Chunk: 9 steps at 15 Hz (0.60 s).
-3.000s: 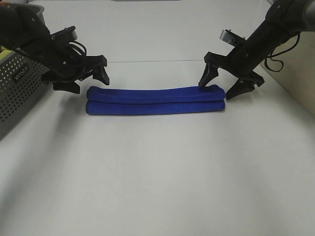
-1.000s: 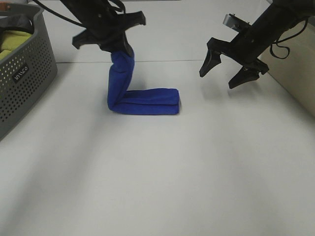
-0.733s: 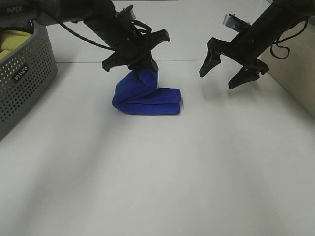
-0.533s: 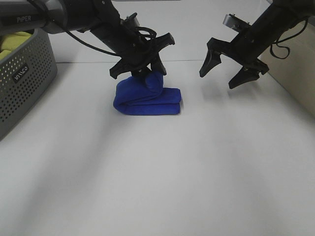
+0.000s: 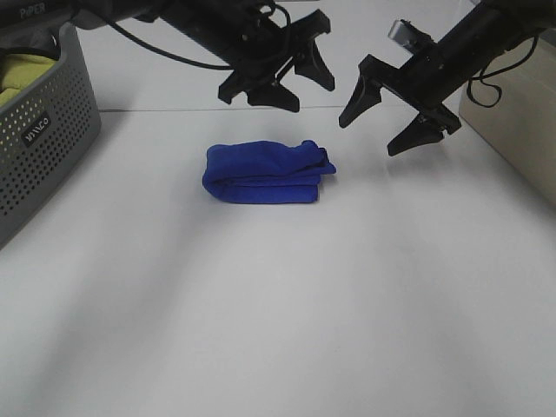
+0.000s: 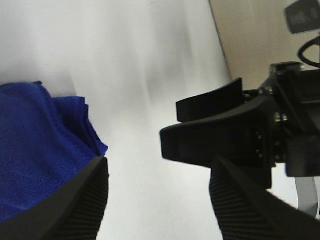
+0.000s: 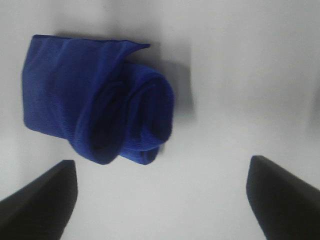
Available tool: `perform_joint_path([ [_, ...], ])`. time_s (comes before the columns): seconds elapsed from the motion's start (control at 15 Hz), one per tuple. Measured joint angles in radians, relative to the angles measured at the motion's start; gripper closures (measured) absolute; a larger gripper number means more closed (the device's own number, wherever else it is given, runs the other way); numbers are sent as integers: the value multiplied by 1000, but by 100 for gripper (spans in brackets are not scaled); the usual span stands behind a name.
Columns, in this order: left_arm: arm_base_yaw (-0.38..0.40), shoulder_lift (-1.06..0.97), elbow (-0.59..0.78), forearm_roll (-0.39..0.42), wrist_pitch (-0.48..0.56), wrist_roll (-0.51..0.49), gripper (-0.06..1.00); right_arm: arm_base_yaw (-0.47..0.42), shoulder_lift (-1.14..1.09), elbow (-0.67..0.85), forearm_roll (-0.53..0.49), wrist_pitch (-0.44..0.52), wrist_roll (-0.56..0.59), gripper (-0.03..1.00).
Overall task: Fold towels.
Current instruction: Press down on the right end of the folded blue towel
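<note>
Exterior high shows my left tool (image 5: 295, 87) part open and right tool (image 5: 372, 130) spread wide, both empty, clear of the folded royal-blue plush towel (image 5: 265, 172) lying on the white worktop (image 5: 261, 304); the left wrist view crops the towel.

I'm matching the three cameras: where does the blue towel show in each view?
Exterior high: blue towel folded on the white table, centre-left of the picture.
Left wrist: towel, partly cut off by the frame edge.
Right wrist: towel whole, rolled end facing the camera.
Shared landmark: the white table.
</note>
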<state>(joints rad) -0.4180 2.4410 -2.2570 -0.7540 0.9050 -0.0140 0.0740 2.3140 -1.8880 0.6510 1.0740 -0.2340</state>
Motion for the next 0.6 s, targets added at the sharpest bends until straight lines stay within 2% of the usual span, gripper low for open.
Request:
perform_joint_path([
  [0.2, 69, 0, -123, 91, 46, 8, 37, 3, -37, 0, 150, 17, -97, 11],
  [0.27, 111, 0, -159, 113, 53, 8, 37, 21, -56, 0, 248, 29, -133, 12],
  [0.53, 201, 0, -178, 118, 58, -30, 37, 155, -21, 0, 453, 39, -234, 12],
  [0.6, 209, 0, -178, 119, 59, -33, 37, 168, -10, 0, 474, 35, -242, 12],
])
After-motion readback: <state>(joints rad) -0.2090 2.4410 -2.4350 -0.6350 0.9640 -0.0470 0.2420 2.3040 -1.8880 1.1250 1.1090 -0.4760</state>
